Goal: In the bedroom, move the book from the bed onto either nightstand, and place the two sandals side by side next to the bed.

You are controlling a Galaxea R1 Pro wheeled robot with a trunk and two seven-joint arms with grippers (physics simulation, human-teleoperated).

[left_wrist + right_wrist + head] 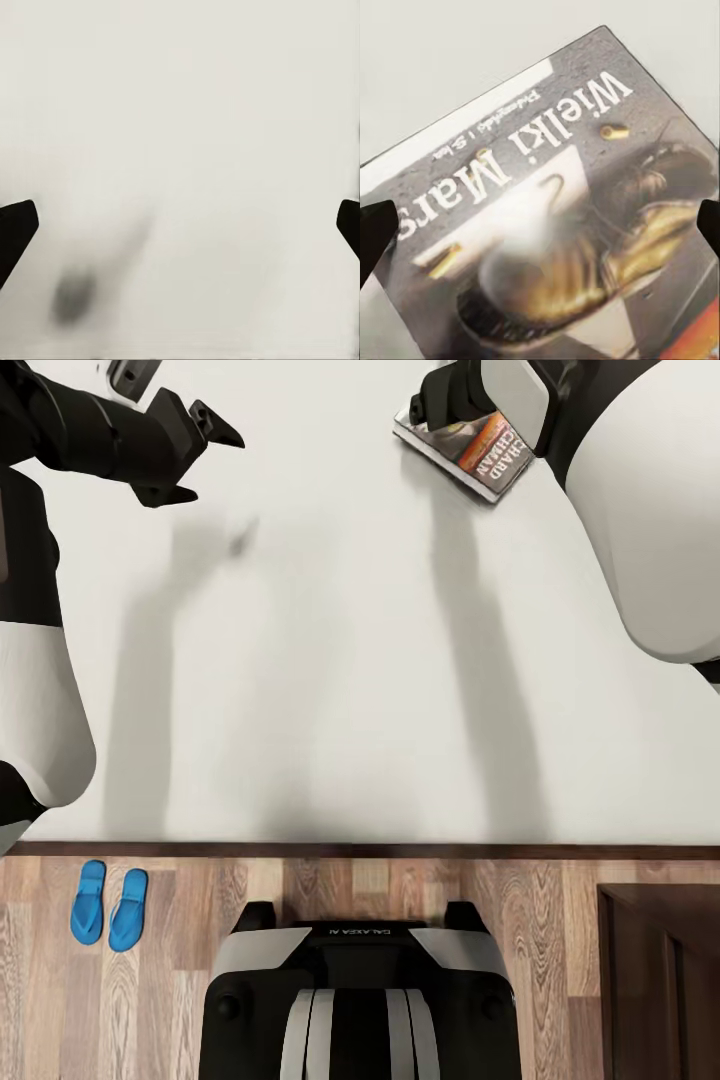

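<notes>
The book (480, 455) lies flat on the bed's light grey mattress (330, 660) at the far right, dark cover up with orange-white lettering. My right gripper (425, 415) hovers right over its far part, open; in the right wrist view the book (585, 150) spreads beneath the gripper (540, 225), whose dark fingertips (375, 232) stand wide apart. My left gripper (205, 460) hangs open over bare mattress at the far left, empty (180, 225). Two bright blue sandals (88, 902) (128, 909) lie side by side on the wood floor beside the bed's front edge.
The bed's dark wooden rail (360, 850) runs across in front of my base (360, 1000). A dark brown nightstand (660, 980) stands on the plank floor at the lower right. Bare floor lies between the sandals and my base.
</notes>
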